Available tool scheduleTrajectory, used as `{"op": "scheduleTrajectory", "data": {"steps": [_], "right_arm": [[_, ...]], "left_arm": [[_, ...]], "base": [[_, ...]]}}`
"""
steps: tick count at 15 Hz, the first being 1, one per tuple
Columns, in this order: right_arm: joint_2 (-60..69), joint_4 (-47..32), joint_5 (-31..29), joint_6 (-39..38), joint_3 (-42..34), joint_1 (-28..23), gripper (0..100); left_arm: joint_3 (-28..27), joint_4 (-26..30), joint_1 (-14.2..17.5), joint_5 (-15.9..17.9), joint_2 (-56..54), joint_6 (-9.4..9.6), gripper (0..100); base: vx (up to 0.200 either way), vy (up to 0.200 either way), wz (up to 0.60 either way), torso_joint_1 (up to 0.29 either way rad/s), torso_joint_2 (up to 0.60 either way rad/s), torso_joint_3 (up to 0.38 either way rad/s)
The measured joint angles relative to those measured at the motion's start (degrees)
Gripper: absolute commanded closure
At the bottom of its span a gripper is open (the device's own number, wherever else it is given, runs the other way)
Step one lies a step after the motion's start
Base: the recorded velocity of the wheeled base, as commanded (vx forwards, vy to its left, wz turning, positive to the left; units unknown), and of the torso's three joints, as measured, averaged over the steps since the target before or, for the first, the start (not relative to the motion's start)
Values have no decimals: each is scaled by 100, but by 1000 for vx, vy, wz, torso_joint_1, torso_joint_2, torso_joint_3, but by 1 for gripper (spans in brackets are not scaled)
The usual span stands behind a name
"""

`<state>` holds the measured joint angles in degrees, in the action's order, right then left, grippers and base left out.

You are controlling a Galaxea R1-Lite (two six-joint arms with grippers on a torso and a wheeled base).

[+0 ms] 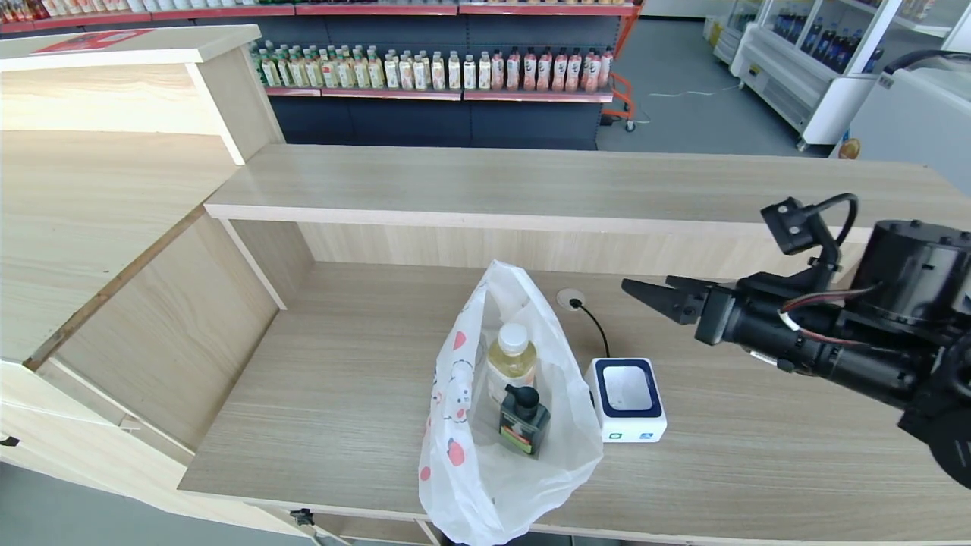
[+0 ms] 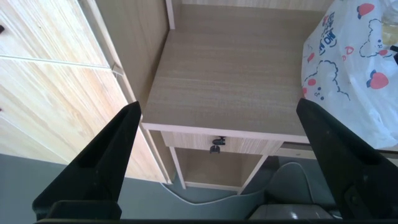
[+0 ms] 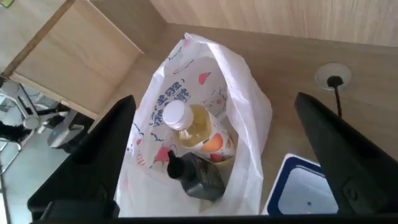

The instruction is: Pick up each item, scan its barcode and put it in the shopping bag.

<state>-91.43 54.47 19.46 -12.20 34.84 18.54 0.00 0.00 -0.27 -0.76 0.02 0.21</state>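
A white shopping bag (image 1: 463, 425) with red prints stands open on the wooden counter. Inside it are a yellowish drink bottle (image 1: 510, 362) with a white cap and a dark pump bottle (image 1: 523, 419). The right wrist view looks down on the bag (image 3: 249, 118), the drink bottle (image 3: 193, 130) and the pump bottle (image 3: 196, 176). A white scanner (image 1: 626, 398) with a dark-framed window sits just right of the bag. My right gripper (image 1: 658, 293) hangs open and empty above the counter, right of the bag. My left gripper (image 2: 221, 158) is open and empty, off the counter's front left corner.
A cable (image 1: 592, 322) runs from the scanner to a round grommet (image 1: 570, 297) behind it. A raised ledge (image 1: 531, 189) backs the counter and a wooden side wall (image 1: 174, 326) closes its left. Bare counter surface (image 1: 758, 447) lies right of the scanner. Store shelves stand beyond.
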Motion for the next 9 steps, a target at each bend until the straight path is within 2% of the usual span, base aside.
{"op": "scheduleTrajectory", "data": {"steps": [3, 5, 9], "right_arm": [[2128, -764, -750, 395, -1536, -411, 0], [3779, -1796, -1081, 589, -2321, -840, 0], [6902, -4198, -1523, 851, -3107, -1654, 0]], "left_arm": [[0, 0, 0, 0, 0, 4, 0], [0, 0, 0, 0, 0, 4, 0], [0, 0, 0, -2, 0, 4, 0]], "base": [[0, 0, 0, 0, 0, 0], [0, 0, 0, 0, 0, 0], [0, 0, 0, 0, 0, 0]]}}
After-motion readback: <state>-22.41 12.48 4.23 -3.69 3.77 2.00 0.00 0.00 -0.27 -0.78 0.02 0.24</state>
